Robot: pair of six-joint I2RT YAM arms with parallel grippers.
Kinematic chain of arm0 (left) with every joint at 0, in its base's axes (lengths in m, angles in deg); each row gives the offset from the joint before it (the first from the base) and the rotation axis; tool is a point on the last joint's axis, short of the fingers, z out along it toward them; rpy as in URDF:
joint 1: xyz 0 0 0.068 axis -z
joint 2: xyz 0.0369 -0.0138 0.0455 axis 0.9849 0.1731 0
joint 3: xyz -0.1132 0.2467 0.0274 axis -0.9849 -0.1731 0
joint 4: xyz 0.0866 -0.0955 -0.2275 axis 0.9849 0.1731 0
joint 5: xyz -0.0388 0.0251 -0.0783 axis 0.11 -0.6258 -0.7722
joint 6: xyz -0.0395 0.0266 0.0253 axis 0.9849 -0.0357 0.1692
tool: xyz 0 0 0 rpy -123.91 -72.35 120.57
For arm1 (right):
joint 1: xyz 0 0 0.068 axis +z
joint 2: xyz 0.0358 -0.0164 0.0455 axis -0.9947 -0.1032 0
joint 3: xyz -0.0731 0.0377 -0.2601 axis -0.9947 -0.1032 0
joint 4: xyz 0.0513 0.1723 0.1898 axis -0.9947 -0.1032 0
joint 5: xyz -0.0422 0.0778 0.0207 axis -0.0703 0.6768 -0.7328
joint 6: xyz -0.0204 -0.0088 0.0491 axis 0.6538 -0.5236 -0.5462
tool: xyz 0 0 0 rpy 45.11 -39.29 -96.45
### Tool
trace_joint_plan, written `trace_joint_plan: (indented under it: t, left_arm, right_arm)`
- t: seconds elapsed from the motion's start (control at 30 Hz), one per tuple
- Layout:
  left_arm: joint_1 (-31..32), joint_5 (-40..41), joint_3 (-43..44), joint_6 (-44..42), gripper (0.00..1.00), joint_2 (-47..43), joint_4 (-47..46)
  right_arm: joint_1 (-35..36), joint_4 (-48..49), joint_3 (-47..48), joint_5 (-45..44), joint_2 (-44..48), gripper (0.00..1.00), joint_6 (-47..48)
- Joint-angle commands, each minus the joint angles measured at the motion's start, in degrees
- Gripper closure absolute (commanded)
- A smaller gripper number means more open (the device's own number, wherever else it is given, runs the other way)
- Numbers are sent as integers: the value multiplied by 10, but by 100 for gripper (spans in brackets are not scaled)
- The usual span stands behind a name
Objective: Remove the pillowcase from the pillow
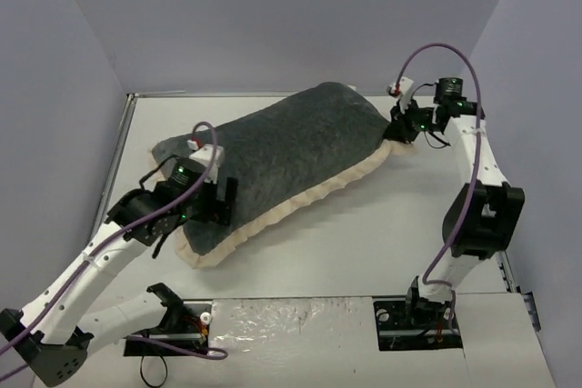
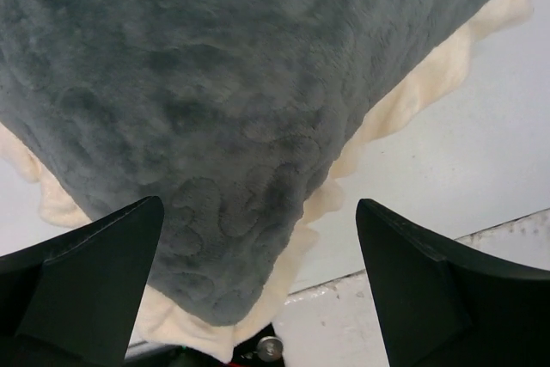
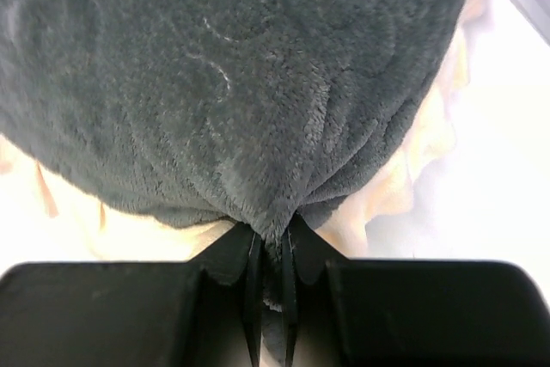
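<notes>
The pillowcase (image 1: 282,156) lies diagonally across the table, dark grey fuzzy face up, cream frill along its near edge. It is plump; the pillow is hidden inside it. My right gripper (image 1: 403,126) is shut on the pillowcase's far right corner; in the right wrist view (image 3: 271,242) grey fabric is pinched between the jaws. My left gripper (image 1: 214,211) is open at the near left corner. In the left wrist view (image 2: 258,290) the grey corner (image 2: 223,212) and frill hang between the spread fingers (image 2: 412,281) without touching them.
The white table (image 1: 382,233) has a raised rim along its left edge (image 1: 118,147). Purple-grey walls close in the back and sides. The arm bases and a crinkled plastic sheet (image 1: 291,320) sit at the near edge.
</notes>
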Motion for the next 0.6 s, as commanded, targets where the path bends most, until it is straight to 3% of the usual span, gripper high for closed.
trace_joint_plan:
  t: [0.0,0.07,0.2,0.43,0.57]
  left_arm:
    - [111,126,27,-47,6,26,-56]
    - [182,159,20,-81,6,49,-89]
    - [250,208,7,-124,6,87,-132]
    - [298,230,-13,-207,6,151,-210]
    - [311,227,-6,-228,6,182,-203]
  right_arm:
    - [-43,11,-26,18,98,100,-86]
    - [-78,18,-54,3,125,100,-109]
    - [-139,17,-93,1,149,100,-103]
    - [-173,13,-135,-5,172,100,-81]
    - [-174,15,-129,-7,169,100,-89]
